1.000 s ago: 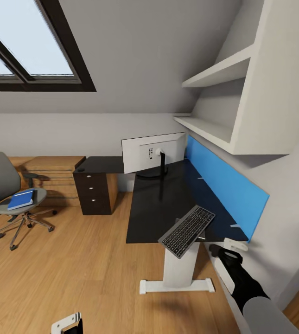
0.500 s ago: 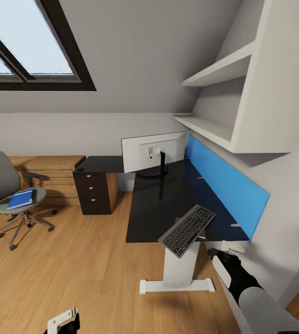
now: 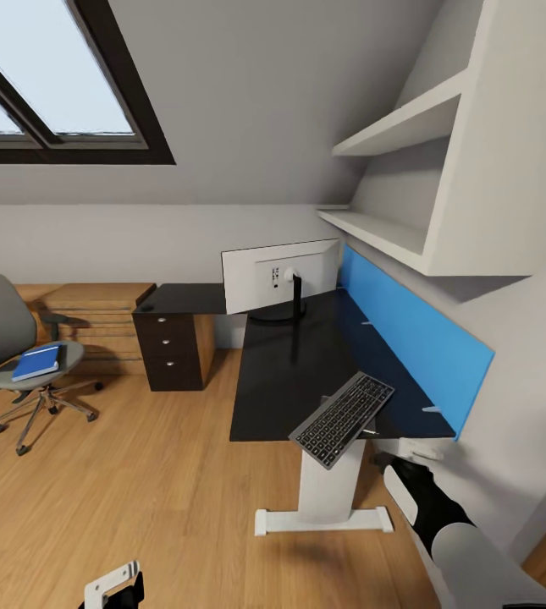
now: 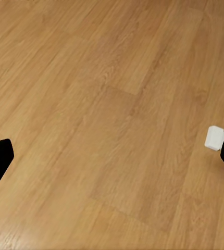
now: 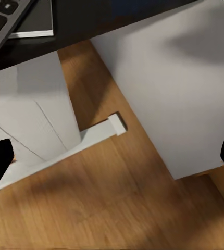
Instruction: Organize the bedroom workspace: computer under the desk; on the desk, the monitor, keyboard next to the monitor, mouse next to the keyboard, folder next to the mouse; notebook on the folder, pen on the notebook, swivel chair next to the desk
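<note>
The black desk [image 3: 285, 381] carries the monitor [image 3: 281, 275], its white back turned toward me. The grey keyboard [image 3: 342, 419] lies tilted over the desk's near edge, and its corner [image 5: 2, 18] rests on a thin dark book-like thing [image 5: 36, 21]. At the far left the grey swivel chair [image 3: 6, 334] holds the blue folder [image 3: 37, 362] on its seat. My right gripper [image 5: 112, 161] hangs open below the desk's near right corner, empty. My left gripper [image 4: 112, 156] is open over bare floor, low at the left [image 3: 112, 585].
The desk's white leg and foot [image 3: 323, 507] stand on the wood floor just left of my right arm [image 3: 446, 524]. A dark drawer unit [image 3: 175, 347] and a wooden dresser [image 3: 95, 317] sit at the back. A blue panel [image 3: 408, 338] and white shelves [image 3: 399, 127] line the right wall.
My right arm has moved a little left below the desk corner. The left gripper has shifted slightly left. The view has drifted a touch.
</note>
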{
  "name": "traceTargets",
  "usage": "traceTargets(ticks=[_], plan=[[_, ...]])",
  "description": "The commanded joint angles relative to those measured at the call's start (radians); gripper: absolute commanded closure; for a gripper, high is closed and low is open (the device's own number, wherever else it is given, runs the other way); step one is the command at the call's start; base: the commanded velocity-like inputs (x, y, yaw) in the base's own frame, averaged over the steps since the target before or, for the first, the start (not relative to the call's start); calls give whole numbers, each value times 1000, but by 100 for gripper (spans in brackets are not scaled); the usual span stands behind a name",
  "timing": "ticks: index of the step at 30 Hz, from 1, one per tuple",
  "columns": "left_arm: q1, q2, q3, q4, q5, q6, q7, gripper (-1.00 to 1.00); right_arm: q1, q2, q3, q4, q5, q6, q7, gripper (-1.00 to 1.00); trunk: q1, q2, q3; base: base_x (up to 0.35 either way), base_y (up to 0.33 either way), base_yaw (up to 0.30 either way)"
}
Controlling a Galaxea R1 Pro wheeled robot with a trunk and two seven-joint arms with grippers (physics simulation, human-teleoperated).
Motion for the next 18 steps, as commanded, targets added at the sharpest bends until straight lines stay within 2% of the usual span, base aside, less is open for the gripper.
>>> traceTargets(ticks=[1, 3, 5, 18], plan=[[-1, 1, -2, 1, 11, -5, 3, -100, 0, 4, 2, -3, -4, 5, 0, -100, 0, -1, -1, 0, 0, 0], [-1, 3, -3, 4, 11, -6, 1, -100, 0, 28, 3, -4, -1, 4, 19, -100, 0, -1, -1, 0, 0, 0], [-1, 4, -3, 5, 11, -6, 0, -100, 0, 40, 4, -6, 0, 3, 24, -100, 0, -1, -1, 0, 0, 0], [-1, 4, -3, 6, 11, -6, 1, -100, 0, 63, 3, -11, -3, 4, 23, -100, 0, -1, -1, 0, 0, 0]])
